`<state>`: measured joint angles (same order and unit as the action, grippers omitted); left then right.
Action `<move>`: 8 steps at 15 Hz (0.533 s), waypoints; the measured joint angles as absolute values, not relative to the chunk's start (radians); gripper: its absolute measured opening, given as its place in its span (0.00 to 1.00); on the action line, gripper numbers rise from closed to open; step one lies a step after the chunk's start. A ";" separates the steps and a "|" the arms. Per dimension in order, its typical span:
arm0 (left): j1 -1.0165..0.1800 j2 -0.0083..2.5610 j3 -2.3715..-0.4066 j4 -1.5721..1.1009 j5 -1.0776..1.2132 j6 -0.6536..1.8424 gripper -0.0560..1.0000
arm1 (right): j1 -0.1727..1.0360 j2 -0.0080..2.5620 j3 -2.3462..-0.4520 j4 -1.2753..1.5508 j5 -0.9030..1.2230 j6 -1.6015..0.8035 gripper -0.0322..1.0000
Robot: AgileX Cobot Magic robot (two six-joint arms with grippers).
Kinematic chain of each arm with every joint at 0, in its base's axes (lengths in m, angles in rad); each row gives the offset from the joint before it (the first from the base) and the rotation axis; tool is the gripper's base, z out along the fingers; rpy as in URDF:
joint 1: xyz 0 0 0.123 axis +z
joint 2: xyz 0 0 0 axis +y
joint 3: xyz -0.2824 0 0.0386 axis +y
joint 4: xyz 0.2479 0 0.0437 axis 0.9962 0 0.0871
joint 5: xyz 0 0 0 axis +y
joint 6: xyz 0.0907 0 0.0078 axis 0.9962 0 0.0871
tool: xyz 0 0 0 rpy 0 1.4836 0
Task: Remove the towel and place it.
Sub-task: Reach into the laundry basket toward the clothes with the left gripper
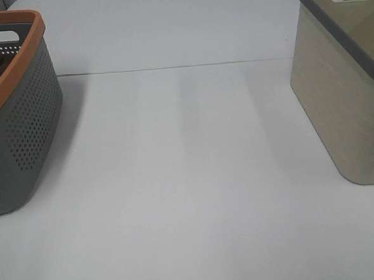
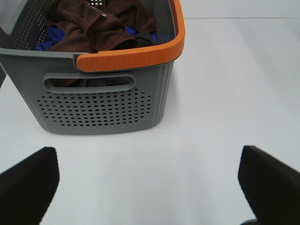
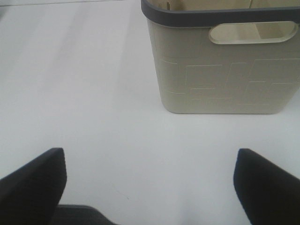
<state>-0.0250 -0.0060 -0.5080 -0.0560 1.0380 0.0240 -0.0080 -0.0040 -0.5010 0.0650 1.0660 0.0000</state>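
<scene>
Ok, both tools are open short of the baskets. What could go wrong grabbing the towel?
The dark brown crumpled towel lies bunched over a blue cloth inside the grey perforated plastic basket with the orange rim; a deep pinch might lift both. The left tool could also clip that rim going in and shove the basket.
</scene>
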 joint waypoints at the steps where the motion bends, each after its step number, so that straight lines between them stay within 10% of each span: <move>1: -0.025 -0.006 -0.508 -0.056 1.038 0.024 0.99 | -0.008 -0.004 -0.501 0.065 1.066 0.000 0.90; 8: -0.025 -0.006 -0.508 -0.056 1.038 0.024 0.99 | -0.008 -0.004 -0.501 0.065 1.066 0.000 0.90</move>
